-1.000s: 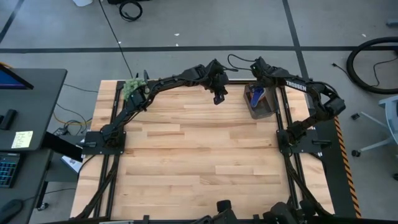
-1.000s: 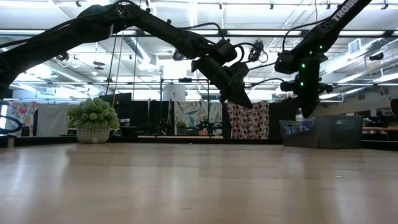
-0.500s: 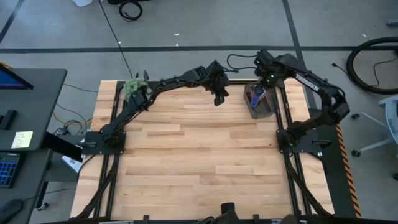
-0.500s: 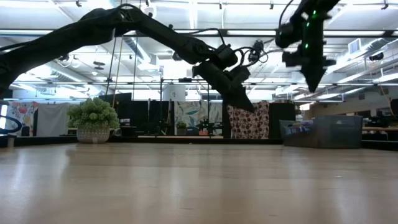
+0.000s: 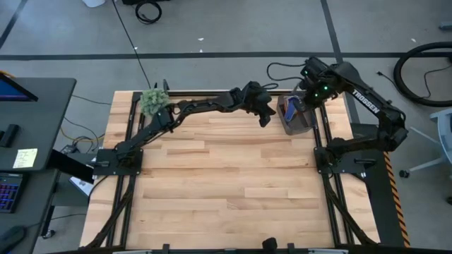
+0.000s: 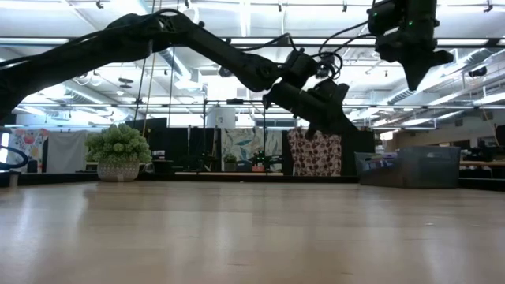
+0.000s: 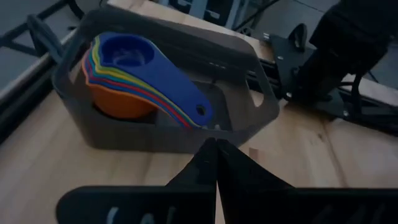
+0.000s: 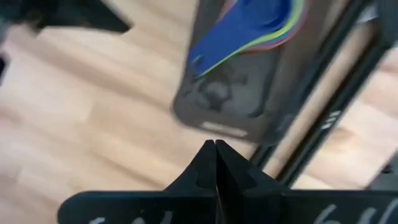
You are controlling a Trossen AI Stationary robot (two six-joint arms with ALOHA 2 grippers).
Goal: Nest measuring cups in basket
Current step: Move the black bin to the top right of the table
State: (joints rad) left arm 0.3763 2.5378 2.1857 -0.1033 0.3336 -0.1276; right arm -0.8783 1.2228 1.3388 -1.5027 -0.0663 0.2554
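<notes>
High view first, working across from the left: a fuzzy green plant ball [image 5: 152, 101] sits at the far left corner of the table [image 5: 212, 176]. The left arm stretches along the far edge, and the left gripper [image 5: 264, 117] hangs just beside the basket [image 5: 297, 118], its fingers pinched together on nothing. In the left wrist view those two dark fingertips meet in a point right in front of the basket [image 7: 168, 134], and there's the prize: the measuring cups [image 7: 140, 78] stacked one inside another, an orange bowl at the bottom, thin rims of red, yellow and green showing above it, and a dark blue cup on top. Their flat handles fan out together along the basket floor, the blue one uppermost with a small hole at its tip.

The basket itself is dark grey, low-walled, rectangular, standing near the far right corner of the table, close by the right arm's frame.

Further right, the right gripper [image 5: 305, 90] is held up above the basket's far end, clenched and empty. From the low view it rides high [image 6: 416, 75], well above the table, while the basket [image 6: 410, 167] rests on the wood at the right.
</notes>
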